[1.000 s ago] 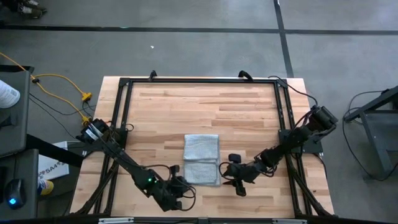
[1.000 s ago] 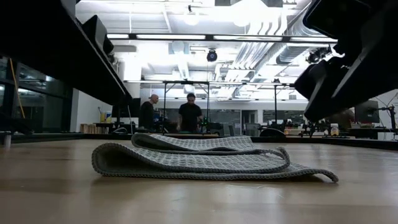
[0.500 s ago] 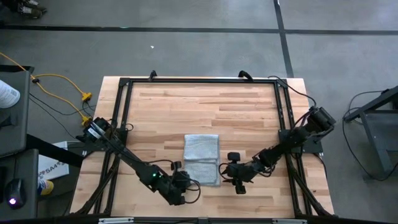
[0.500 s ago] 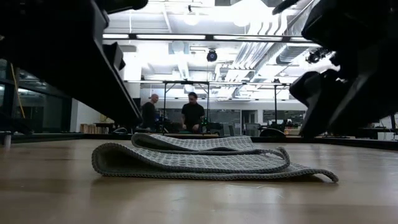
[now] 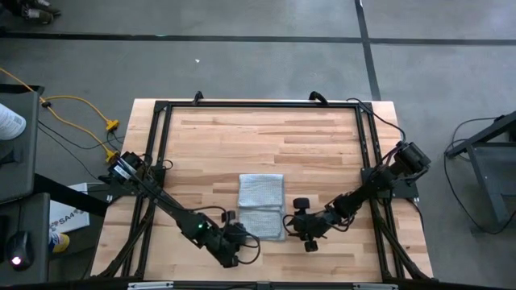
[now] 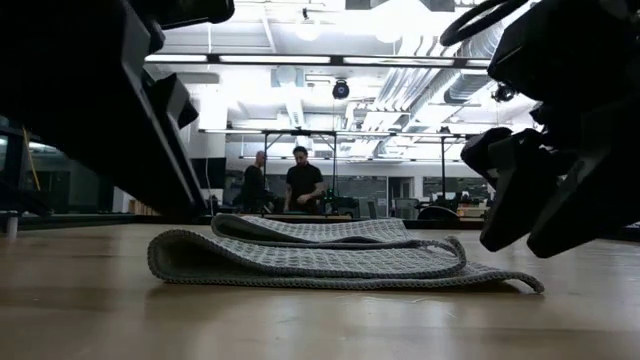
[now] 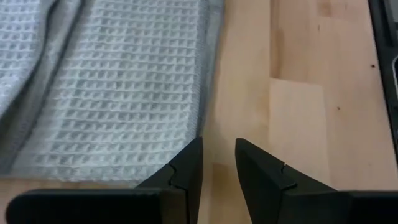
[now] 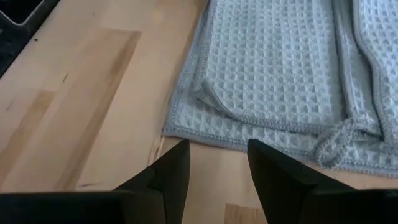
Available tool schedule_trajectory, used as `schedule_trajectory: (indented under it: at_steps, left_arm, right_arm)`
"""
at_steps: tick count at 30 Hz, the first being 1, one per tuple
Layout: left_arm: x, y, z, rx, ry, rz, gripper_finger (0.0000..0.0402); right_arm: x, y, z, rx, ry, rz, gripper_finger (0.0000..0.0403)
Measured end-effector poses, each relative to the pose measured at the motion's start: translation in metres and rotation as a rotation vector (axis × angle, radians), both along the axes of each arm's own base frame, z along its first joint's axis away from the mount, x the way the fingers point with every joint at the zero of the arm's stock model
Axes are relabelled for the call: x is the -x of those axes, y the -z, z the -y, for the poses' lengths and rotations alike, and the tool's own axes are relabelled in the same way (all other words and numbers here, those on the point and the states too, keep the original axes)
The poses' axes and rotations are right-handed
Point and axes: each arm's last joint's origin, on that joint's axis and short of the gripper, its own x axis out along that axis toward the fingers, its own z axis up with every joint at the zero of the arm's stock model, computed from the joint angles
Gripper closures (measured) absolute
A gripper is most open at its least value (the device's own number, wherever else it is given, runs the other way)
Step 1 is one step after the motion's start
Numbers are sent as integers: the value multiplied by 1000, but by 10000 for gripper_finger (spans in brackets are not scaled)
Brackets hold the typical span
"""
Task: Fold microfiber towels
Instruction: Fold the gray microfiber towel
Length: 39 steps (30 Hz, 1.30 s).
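So here's where I'm at: the towel [image 5: 261, 206] sits partly folded near the front middle of the table [image 5: 266, 137], layers stacked a bit unevenly, and I've got a claw on each side of its near end. My left claw [image 7: 217, 163] is low by the towel's corner, fingers a little apart with nothing between them, one tip right at the hem. My right claw [image 8: 217, 163] is down at the opposite corner, fingers partly open, also empty, just short of the edge.

What worries me is the pinch. The cloth lies flat on the wood, so if I close too high I'll grab air, and if I come in too shallow I'll only catch the top layer and peel the fold open. On the right there's a loose curled bit [image 8: 336, 138] along the hem, and snagging that would drag the towel crooked. If the two claws lift unevenly, the layers slide and the fold goes sloppy.
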Motion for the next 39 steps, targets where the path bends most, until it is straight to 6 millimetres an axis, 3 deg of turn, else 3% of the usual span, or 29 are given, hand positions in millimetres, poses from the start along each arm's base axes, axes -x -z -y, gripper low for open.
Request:
schedule_trajectory:
  at_steps: [4, 8, 13, 23, 39]
  left_arm:
    - [0, 0, 1, 37, 4, -15, 307]
    - [2, -1, 7, 56, 33, -8, 307]
    - [11, -1, 16, -16, 55, 24, 307]
    - [36, 2, 29, -234, 31, 54, 307]
    - [26, 24, 26, -330, 51, 35, 307]
  right_arm:
    - [-8, -9, -6, -8, -8, 23, 248]
    - [-16, -25, -20, 99, -42, 11, 248]
    - [-23, -44, -34, 175, -49, -18, 248]
    - [-45, -27, -52, 335, -88, -173, 248]
    - [-51, -28, -54, 411, -54, -204, 248]
